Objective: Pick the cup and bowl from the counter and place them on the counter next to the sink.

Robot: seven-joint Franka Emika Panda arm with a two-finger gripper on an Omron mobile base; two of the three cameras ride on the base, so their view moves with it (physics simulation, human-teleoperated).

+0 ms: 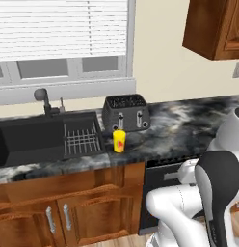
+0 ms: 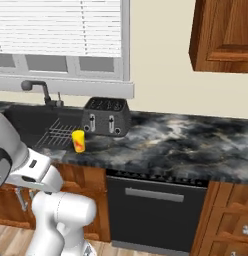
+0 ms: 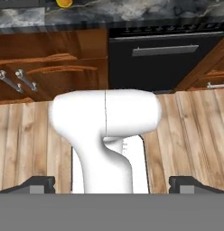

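Left base view first, biggest stuff down to smallest. Long marbled counter running over brown cabinets, probably the only sensible staging surface here. Black sink sunk into its left end, wire rack sitting in the right half of the basin, likely for draining. Black toaster parked just right of the sink, back toward the wall. Dishwasher front under the counter, seen from the right base view.

Then the little yellow cup: upright near the counter's front edge, just in front of the toaster and right beside the sink's right rim. Looks pretty much like the "next to the sink" spot already, though that's a guess. Same cup from the right side. No bowl spotted anywhere, so can't say where it sits.

Gripper: released, finger tips spread wide, nothing between them. Hanging low, aimed at the wood floor and cabinet fronts. Cup just peeking at the top edge of the hand view, well apart from the claw and above it.
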